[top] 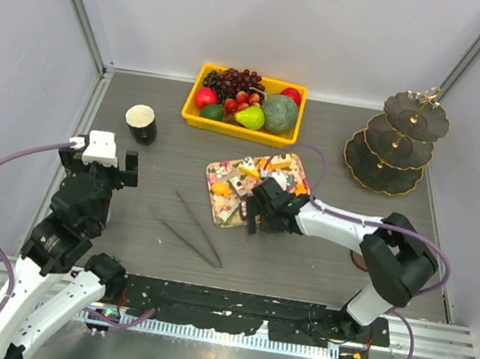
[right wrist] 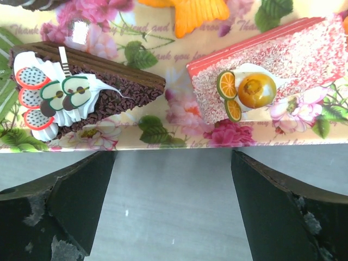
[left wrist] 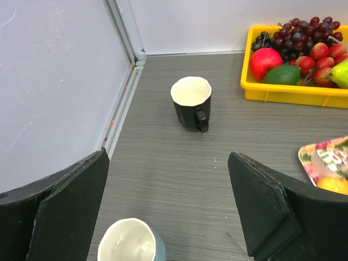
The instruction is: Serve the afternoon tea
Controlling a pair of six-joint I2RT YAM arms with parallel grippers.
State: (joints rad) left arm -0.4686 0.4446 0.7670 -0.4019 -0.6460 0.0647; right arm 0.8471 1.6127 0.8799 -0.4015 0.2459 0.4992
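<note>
While the right gripper point(right wrist: 172, 185) hovers wide open and empty at the near edge of the floral tray point(right wrist: 179, 111), it should centre over the pink cake slice point(right wrist: 283, 60) (the orange-topped one) and close gently; the three-tier stand point(top: 398, 143) stands far right.

Multicoloured cake pieces point(top: 264, 171) lay on the floral tray point(top: 215, 175), black cup point(top: 141, 123) stood upright left of it, gold-rimmed three-tier stand point(top: 395, 136) stood right of it
</note>
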